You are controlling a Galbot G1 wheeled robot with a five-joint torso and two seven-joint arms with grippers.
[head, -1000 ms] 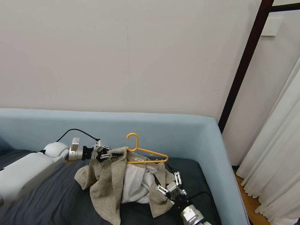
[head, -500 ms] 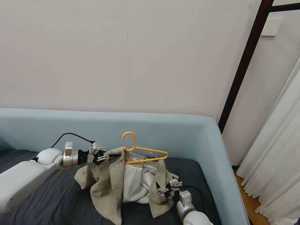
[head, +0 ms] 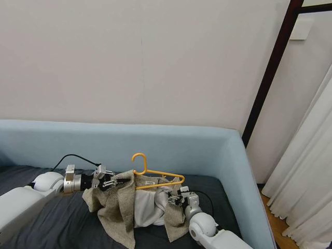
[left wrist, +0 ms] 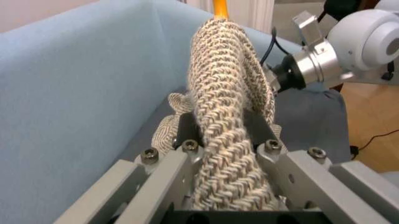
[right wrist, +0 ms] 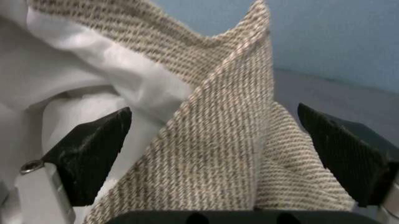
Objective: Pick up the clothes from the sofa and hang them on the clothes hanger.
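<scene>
The job looks partly done. The knitted cardigan [head: 120, 199] is on the seat, partly draped over the yellow hanger [head: 158, 175], with a white shirt [head: 147, 206] inside it. The shoulder by the left pincer [head: 106, 179] looks pulled over that end of the hanger. The other end of the hanger, just above the right pincer [head: 174, 196], looks bare, so I think that shoulder needs to go on next.

The left pincer is squeezed tight on a thick fold of the cardigan, and the cloth runs away from it toward the hanger. The right pincer is wide open. The edge of the cardigan lies between its black pads [right wrist: 93, 156], but they are not pinching it.

The sofa [head: 218, 150] is what holds everything. The bottom of the clothes rests on its dark seat cushion [head: 62, 220], under both pincers.
</scene>
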